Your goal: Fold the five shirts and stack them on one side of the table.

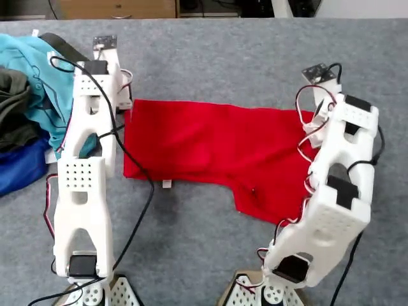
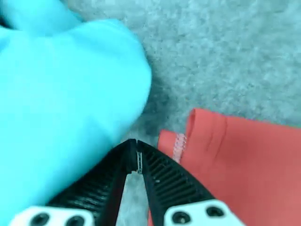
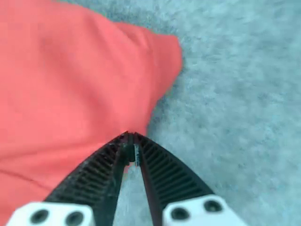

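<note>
Item 1. Red shirt (image 1: 217, 153): lies spread flat on the grey counter (image 1: 242, 57), partly folded, between my two arms. A small white tag (image 1: 166, 184) sticks out at its near edge.

Item 2. Left pincer (image 2: 134, 151): pressed together, tips down at the counter just beside the red shirt's corner on my left. Nothing is visibly caught in it.

Item 3. Right pincer (image 3: 130, 143): pressed together, tips at the red shirt's opposite edge, on my right. I cannot tell whether any cloth is caught between them.

Item 4. Teal shirt (image 1: 32, 76): crumpled, on top of a heap beyond the red shirt's left end. It is near my left pincer and apart from the red cloth.

Item 5. Dark grey garment (image 1: 13, 105): bunched in the same heap, farther from the red shirt than the teal one.

Item 6. Blue garment (image 1: 19, 167): at the heap's near side, apart from the red shirt.
</note>
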Controlling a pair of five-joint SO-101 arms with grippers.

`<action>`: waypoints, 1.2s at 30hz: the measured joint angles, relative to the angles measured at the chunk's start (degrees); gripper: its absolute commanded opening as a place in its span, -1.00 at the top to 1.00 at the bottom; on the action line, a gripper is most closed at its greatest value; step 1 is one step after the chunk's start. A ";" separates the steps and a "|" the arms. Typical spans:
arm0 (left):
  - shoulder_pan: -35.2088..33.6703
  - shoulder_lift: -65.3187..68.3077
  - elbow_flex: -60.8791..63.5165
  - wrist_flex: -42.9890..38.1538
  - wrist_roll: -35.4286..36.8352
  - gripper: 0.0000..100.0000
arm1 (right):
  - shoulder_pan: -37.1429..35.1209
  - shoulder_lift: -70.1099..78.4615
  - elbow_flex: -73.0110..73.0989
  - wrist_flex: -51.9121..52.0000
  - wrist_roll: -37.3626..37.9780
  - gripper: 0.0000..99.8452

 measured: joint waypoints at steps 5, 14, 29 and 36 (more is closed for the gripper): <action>0.35 0.26 -12.92 9.76 0.00 0.96 | -0.26 -8.70 0.00 2.64 -4.31 0.99; 4.40 13.98 -16.26 3.16 0.00 0.96 | -4.66 -2.20 -2.11 -7.38 -15.38 0.99; 2.99 15.47 -16.97 3.16 0.00 0.96 | 0.00 20.57 -29.80 6.15 -17.58 0.99; 2.20 13.19 -27.34 11.43 0.00 0.96 | -0.09 20.57 -54.15 31.03 -16.97 0.99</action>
